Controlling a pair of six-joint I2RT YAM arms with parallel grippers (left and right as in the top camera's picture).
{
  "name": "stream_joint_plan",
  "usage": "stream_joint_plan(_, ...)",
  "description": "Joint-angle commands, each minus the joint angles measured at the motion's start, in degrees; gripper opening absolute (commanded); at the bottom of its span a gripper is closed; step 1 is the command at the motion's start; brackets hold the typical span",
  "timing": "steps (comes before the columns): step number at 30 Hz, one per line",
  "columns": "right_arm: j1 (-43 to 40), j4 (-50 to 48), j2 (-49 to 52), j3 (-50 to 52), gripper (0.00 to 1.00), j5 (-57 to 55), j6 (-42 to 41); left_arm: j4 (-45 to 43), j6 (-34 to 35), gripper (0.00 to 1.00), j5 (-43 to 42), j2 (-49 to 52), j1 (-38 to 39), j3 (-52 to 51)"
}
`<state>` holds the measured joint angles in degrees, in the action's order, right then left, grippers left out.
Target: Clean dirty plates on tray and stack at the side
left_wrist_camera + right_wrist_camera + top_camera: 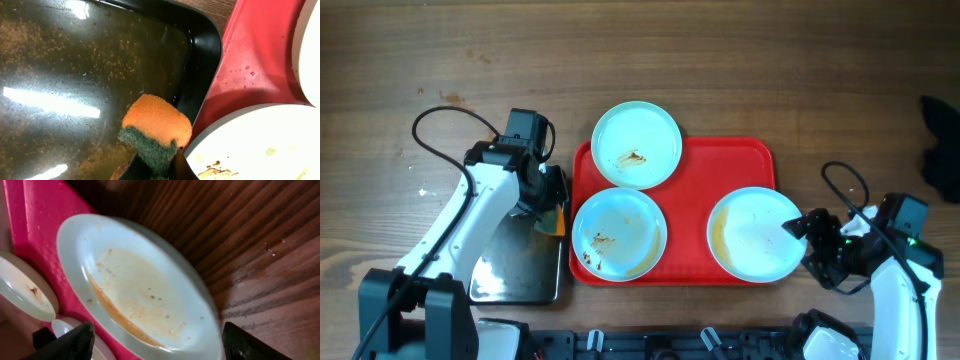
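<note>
Pinching a sponge point(157, 125), left fingers point(134, 172); right fingers point(75, 342) spread wide beside a plate point(140, 285).

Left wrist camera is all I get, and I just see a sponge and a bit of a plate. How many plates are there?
Observer: Three on the red tray: the front-left plate by your sponge, a back plate and a front-right plate.
Operator: Is the other arm doing anything?
Observer: The right gripper is at the front-right plate's right edge, jaws open.
</note>
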<state>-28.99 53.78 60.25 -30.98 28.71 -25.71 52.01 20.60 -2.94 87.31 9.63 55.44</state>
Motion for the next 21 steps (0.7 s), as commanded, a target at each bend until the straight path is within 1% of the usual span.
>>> stream_joint_plan(1,-0.3,-2.2,-0.1,3.1,0.83,1.8,-2.4,-0.2,-0.9,0.06,-0.7,-0.9,0.2,-0.3)
stream_joint_plan(6,-0.3,-5.6,-0.1,6.6,0.82,1.7,-3.9,-0.2,-0.9,0.06,-0.7,-0.9,0.2,-0.3)
stream_joint_plan(9,-0.3,-7.1,-0.1,7.0,0.77,1.4,-4.3,-0.2,-0.9,0.07,-0.7,-0.9,0.2,-0.3)
stream_joint_plan(12,-0.3,-7.9,-0.1,7.0,0.67,1.1,-4.4,-0.2,-0.9,0.09,-0.7,-0.9,0.2,-0.3)
stream_joint_plan(14,-0.3,-8.4,-0.1,7.0,0.51,0.7,-4.5,-0.2,-0.9,0.09,-0.7,-0.9,0.2,-0.3)
stream_joint_plan(15,-0.3,-9.0,-0.1,7.0,0.49,0.7,-4.7,-0.2,-0.9,0.08,-0.7,-0.9,0.2,-0.3)
stream_joint_plan(17,-0.3,-9.5,-0.1,7.0,0.50,0.7,-5.0,-0.2,-0.9,0.09,-0.7,-0.9,0.2,-0.3)
stream_joint_plan(21,-0.3,-10.0,-0.1,7.1,0.49,-0.9,-5.8,-0.2,-0.9,0.09,-0.7,-0.9,0.2,-0.3)
